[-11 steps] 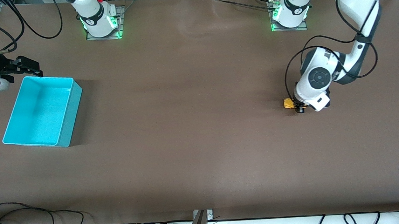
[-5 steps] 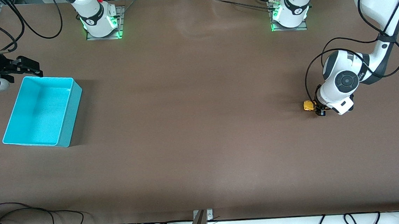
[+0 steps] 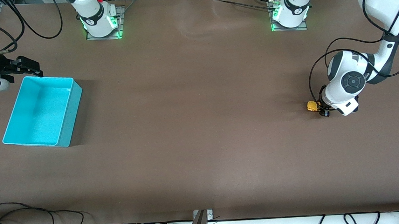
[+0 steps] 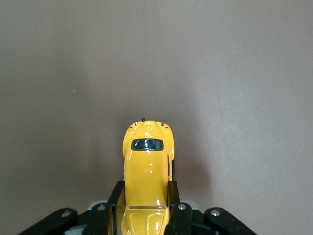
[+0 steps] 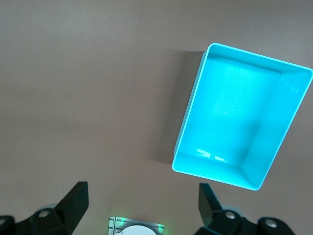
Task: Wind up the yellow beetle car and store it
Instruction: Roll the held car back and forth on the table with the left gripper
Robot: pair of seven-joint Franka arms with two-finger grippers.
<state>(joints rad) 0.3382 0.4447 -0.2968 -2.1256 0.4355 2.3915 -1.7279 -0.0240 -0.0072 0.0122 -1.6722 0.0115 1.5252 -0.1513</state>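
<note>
The yellow beetle car (image 3: pixel 312 106) sits on the brown table near the left arm's end. My left gripper (image 3: pixel 320 111) is shut on it: in the left wrist view the car (image 4: pixel 146 166) lies between the two black fingers (image 4: pixel 172 196), which press its sides. No green stripe shows. My right gripper (image 3: pixel 24 68) is open and empty, held in the air beside the turquoise bin (image 3: pixel 64 114) at the right arm's end. The right wrist view shows the empty bin (image 5: pixel 188 125) and the gripper (image 5: pixel 144 200) with its fingers wide apart.
The two arm bases (image 3: pixel 100 20) (image 3: pixel 289 11) stand along the table's edge farthest from the front camera. Cables (image 3: pixel 35 222) lie off the table's edge nearest that camera. Bare brown table stretches between the bin and the car.
My left gripper has dragged the car along the table toward the left arm's end, slowing over the last half second. The right arm and the bin have not moved.
</note>
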